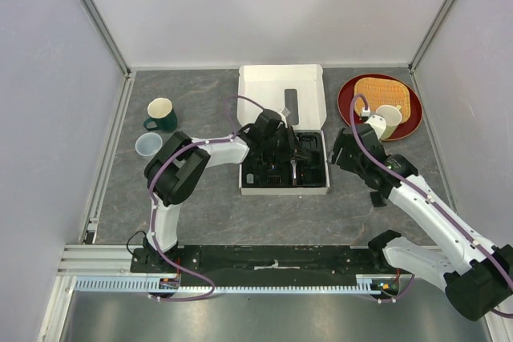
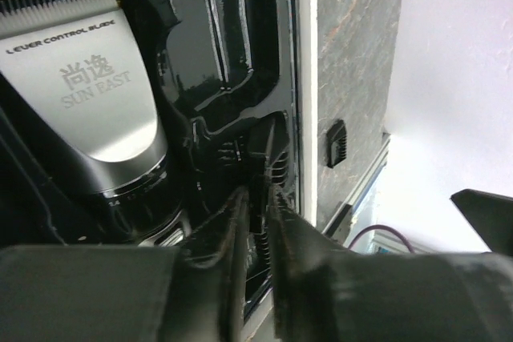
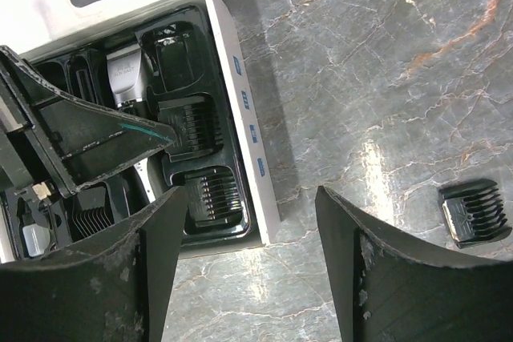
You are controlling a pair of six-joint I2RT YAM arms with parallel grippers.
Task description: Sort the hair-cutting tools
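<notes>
Barely parted: left gripper (image 2: 256, 206) over a comb guard (image 2: 260, 158)

Inside the black tray (image 2: 232, 46), beside the clipper (image 2: 88, 94), its jaws stood a slit apart with the guard between them; any pinch was unclear. The right gripper (image 3: 250, 194) hung wide open, empty, with a loose comb guard (image 3: 475, 212) on the table (image 3: 361, 78) near it.

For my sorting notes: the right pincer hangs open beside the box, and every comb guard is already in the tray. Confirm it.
Not every one: the right wrist view shows one comb guard lying loose on the table, outside the box. The right pincer does hang open beside the box.
</notes>
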